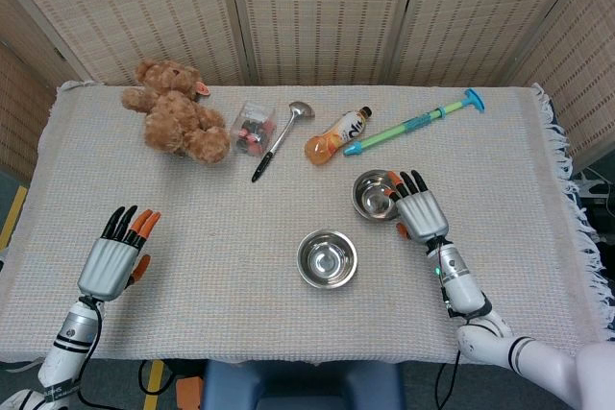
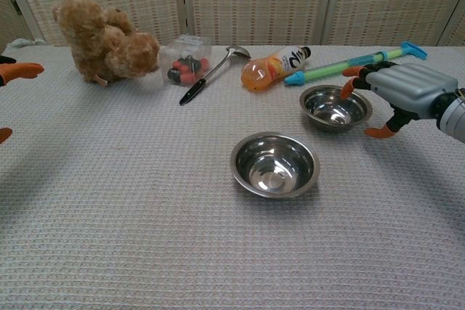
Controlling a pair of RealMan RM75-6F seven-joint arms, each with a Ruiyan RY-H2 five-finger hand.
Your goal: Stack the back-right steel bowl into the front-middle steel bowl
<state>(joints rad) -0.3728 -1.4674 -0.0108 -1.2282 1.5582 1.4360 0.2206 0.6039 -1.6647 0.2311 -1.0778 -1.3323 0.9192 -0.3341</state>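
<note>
Right hand (image 1: pixel 419 212) sits at the right rim of the back-right round steel bowl (image 1: pixel 374 195), fingers spread over the rim, nothing gripped yet: released, not clamped. Whether a fingertip touches the rim, can't tell. Bowl rests flat on the woven grey tablecloth (image 1: pixel 192 237), just behind and right of the front-middle round steel bowl (image 1: pixel 327 258), apart from it. Left hand (image 1: pixel 113 258) is spread and empty, well off at the left edge. Step: reach/pre-grasp. Next: pinch the rim, lift, carry forward-left, lower into the front bowl. Thin slick rim, likely to slip.
</note>
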